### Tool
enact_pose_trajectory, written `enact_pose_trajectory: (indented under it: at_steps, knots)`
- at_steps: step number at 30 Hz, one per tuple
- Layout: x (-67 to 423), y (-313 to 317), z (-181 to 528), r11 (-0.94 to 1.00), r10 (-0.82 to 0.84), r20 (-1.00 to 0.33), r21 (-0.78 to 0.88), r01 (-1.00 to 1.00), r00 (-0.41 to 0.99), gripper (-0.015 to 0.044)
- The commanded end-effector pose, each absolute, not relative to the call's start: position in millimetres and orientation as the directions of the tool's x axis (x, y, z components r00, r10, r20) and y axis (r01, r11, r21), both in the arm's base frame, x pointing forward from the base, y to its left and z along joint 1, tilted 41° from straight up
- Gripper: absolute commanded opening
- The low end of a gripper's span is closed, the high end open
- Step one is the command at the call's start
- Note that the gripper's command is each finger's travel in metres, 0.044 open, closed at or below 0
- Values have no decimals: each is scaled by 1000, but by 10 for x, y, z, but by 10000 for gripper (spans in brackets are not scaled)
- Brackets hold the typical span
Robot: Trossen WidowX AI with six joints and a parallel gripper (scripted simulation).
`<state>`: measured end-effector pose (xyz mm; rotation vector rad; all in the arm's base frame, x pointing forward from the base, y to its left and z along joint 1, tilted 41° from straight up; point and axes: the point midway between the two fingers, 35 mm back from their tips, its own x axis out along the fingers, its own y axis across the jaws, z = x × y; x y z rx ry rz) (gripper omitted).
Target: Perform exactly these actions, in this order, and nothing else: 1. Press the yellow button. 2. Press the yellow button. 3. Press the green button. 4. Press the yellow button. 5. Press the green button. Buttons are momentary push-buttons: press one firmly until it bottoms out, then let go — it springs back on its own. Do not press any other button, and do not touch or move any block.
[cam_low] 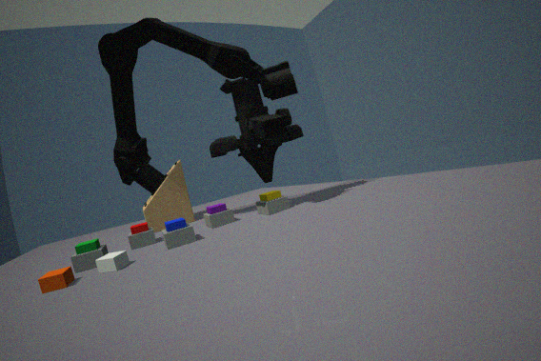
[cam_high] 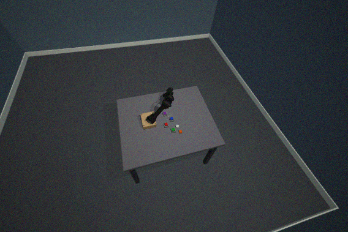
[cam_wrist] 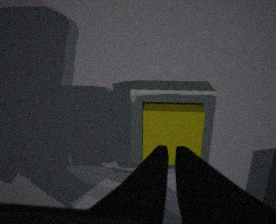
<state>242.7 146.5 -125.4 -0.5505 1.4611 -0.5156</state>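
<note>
The yellow button (cam_low: 270, 195) (cam_wrist: 173, 131) sits on its grey base at the far end of the button row. My gripper (cam_low: 266, 177) (cam_wrist: 170, 155) is shut and empty. It points down and hangs a short way above the yellow button without touching it. In the wrist view the closed fingertips overlap the button's near edge. The green button (cam_low: 87, 246) (cam_high: 173, 129) stands at the near left end of the row, far from the gripper.
Purple (cam_low: 216, 208), blue (cam_low: 175, 224) and red (cam_low: 139, 228) buttons stand between the yellow and green ones. A white block (cam_low: 112, 261) and an orange block (cam_low: 56, 279) lie beside the green button. The arm's wooden base (cam_low: 169, 200) stands behind the row.
</note>
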Motion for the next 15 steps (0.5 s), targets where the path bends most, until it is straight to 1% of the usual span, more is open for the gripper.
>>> enact_pose_trajectory:
  at_steps: [1, 15]
  knots:
    - [2413, 1388, -1325, 766, -641, -766, -642, -15, 43, 20]
    - [2417, 1266, -1462, 766, -642, -765, -643, -15, 43, 20]
